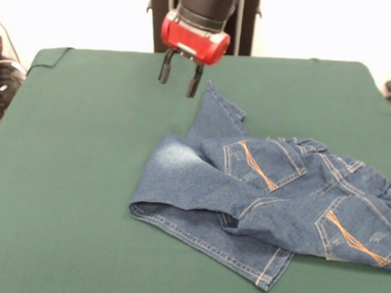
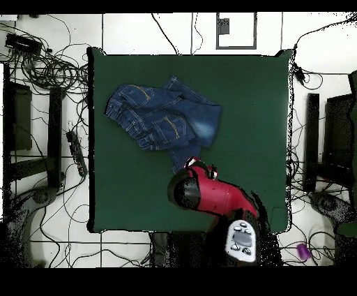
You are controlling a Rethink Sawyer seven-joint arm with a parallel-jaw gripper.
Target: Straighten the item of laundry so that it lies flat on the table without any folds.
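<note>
Front view: jeans (image 1: 271,202) crumpled toward the picture's right half of the tabletop (image 1: 71,180), running off the right border so the far end goes unseen. One leg folded across the front, its hemmed cuff near the lower edge; another leg reaching up toward the far side, its cuff ending just below and beside the gripper (image 1: 180,74). Back pockets with tan stitching turned upward, layers lapped over each other, a faded whitish patch near the middle fold. Wide bare green cloth over the left third and along the far edge. Not clear from here how close the nearest cuff lies to the front edge.

Gripper hanging from the red wrist near the far side, jaws parted with a clear gap between the two dark fingers (image 1: 165,66), nothing between them. The tips do not touch the cloth; they are raised above it.

Overhead view: same jeans (image 2: 164,119) bunched in the upper left part of the tabletop (image 2: 258,105), waistband end close to the left edge, still inside it. One leg pointing down toward the arm, its end right at the gripper (image 2: 199,166). Large open stretch to the right of the garment and along the top edge; narrower open band at the lower left, beside the red arm (image 2: 223,199). Cables (image 2: 49,70) and dark stands on the floor round all sides of the tabletop.
</note>
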